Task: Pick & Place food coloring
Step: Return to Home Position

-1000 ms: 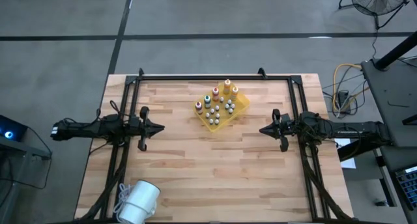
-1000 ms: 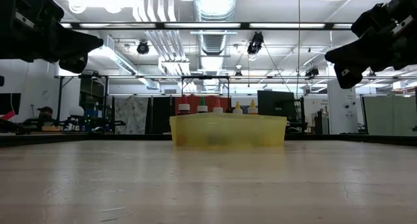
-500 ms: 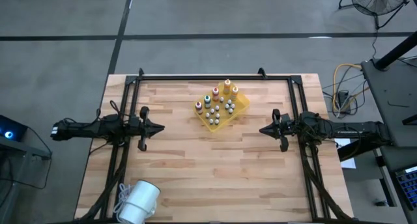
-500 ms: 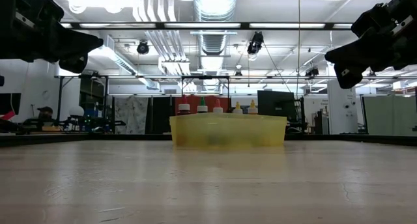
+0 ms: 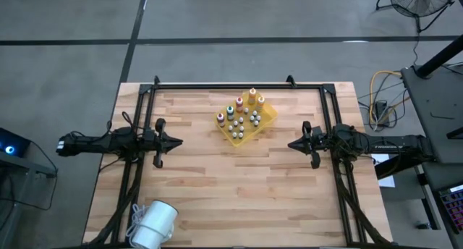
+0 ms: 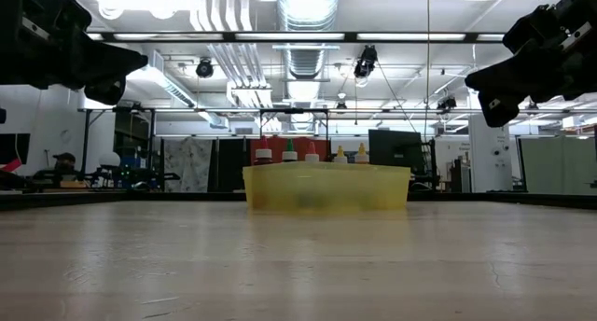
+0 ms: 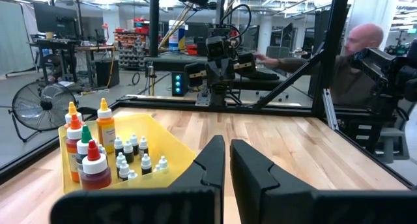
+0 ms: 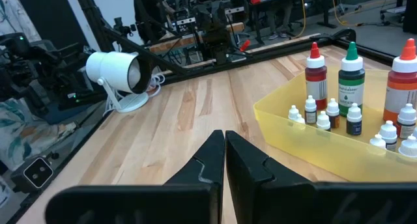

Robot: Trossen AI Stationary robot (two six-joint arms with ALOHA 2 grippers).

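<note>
Well, both arms hang level over the wooden table (image 5: 239, 191), facing each other across it in the high view. At centre left of that frame the left gripper (image 5: 176, 141) points inward, and its wrist view shows the two dark fingers (image 7: 212, 165) drawn together with only a sliver between them and nothing held. Over at centre right, the right gripper (image 5: 293, 144) mirrors it, fingers (image 8: 208, 155) pressed together and empty too.

Between the two, a little above centre of the frame, sits the yellow tray (image 5: 237, 139), turned at an angle to the table edge. All the food coloring bottles (image 5: 239, 104) stand upright inside it: taller ones with red, green, yellow and orange caps along the far side, small white-capped ones clustered in front of them. From table height, only the cap tips show above the tray wall.

Down in the lower left corner rests a white lamp (image 5: 154, 224), well apart from the tray.
</note>
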